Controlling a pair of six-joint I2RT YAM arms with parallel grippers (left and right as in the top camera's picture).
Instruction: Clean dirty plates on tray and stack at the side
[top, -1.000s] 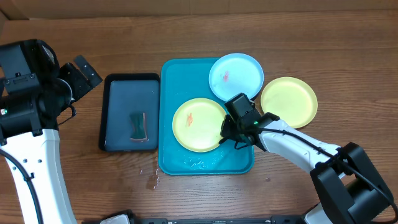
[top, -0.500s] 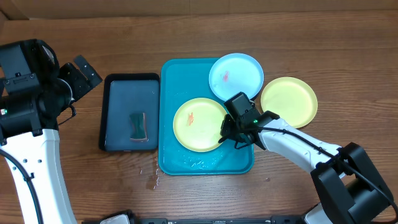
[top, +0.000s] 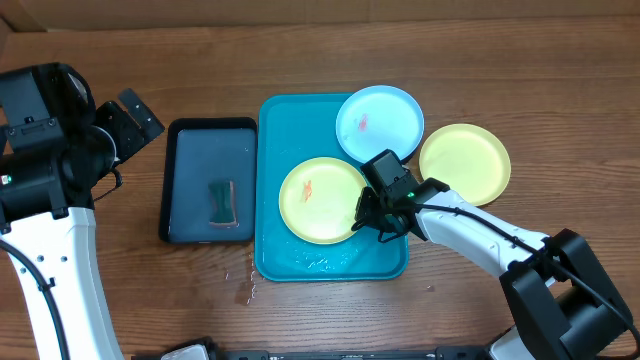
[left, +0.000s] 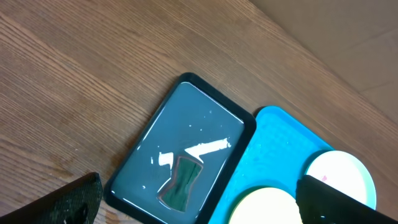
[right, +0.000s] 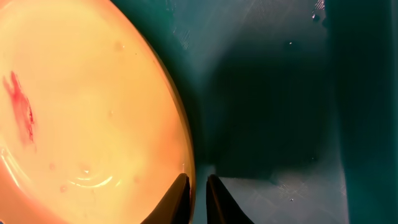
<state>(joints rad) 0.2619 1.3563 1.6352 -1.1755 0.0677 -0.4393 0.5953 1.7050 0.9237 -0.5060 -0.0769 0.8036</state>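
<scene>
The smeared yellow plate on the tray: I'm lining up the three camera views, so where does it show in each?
Overhead: the smeared yellow plate lies lower centre, on the turquoise tray.
Left wrist: only its pale top edge peeks in at the bottom, right of centre.
Right wrist: it fills the left half, looking orange.
Shared landmark: the turquoise tray, also seen from the left wrist and the right wrist.

Orange-red smears (top: 309, 191) are showing on one yellow-green plate (top: 318, 212) and the light blue plate (top: 385, 112); the second yellow-green plate (top: 465, 163) is looking plain, the tray (top: 272, 255) turquoise, the bench (top: 500, 60) wood-grained brown.
</scene>
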